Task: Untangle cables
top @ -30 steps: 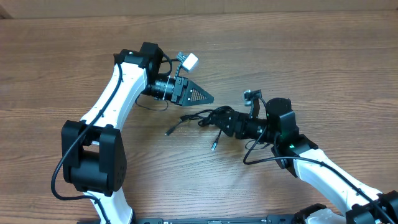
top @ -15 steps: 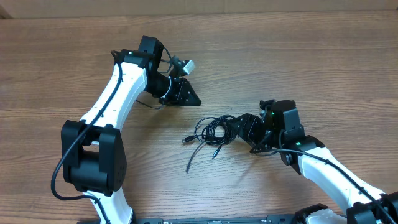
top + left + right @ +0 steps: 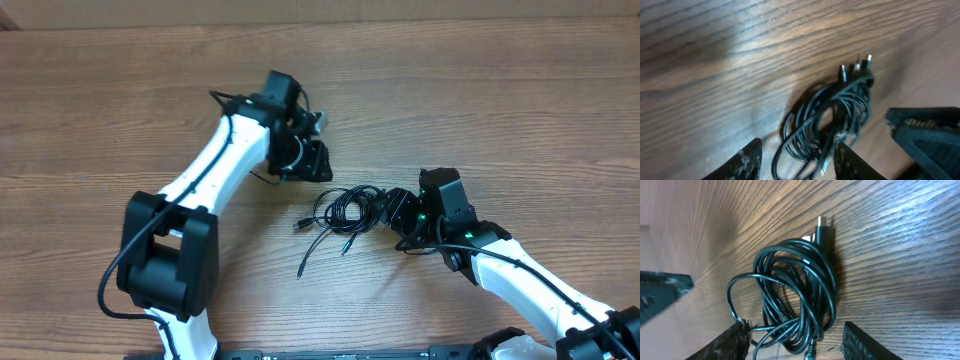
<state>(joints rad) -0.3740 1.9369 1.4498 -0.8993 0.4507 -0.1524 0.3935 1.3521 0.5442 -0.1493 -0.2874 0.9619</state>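
- A brown wood-grain worktop (image 3: 500, 100) carries everything.
- Thin black cables (image 3: 345, 208) lie on it in a loose coil, with a few plug ends trailing out.

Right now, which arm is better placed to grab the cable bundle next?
Right, probably. The right gripper sits open right beside the cables, and its fingers flank the coil in the wrist view. The left gripper is open too, but hovers farther off, apart from the coil.
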